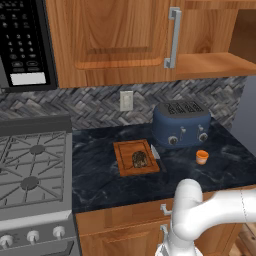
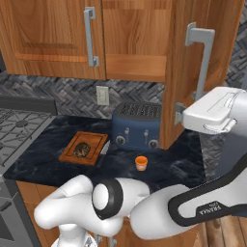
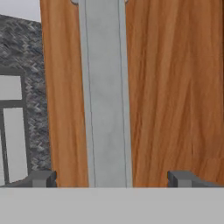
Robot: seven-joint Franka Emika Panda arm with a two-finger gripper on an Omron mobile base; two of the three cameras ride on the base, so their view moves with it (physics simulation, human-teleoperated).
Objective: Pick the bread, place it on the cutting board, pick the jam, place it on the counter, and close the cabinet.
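Bread [image 1: 139, 159] lies on the cutting board [image 1: 125, 150], which rests flat on the counter [image 1: 100, 175] between the stove [image 1: 30, 170] on the left and the blue toaster [image 1: 181, 124] at the back. Jam [image 1: 202, 157] stands upright on the counter in front of the toaster's right end, well apart from the board. Above, the cabinet [image 2: 140, 38] has its right door [image 2: 185, 72] swung out toward the robot, and the visible part of its inner shelf is bare. At that door's silver handle [image 3: 105, 96] sits the gripper [image 3: 111, 179], jaws spread wide with a fingertip on either side of the bar, touching neither edge.
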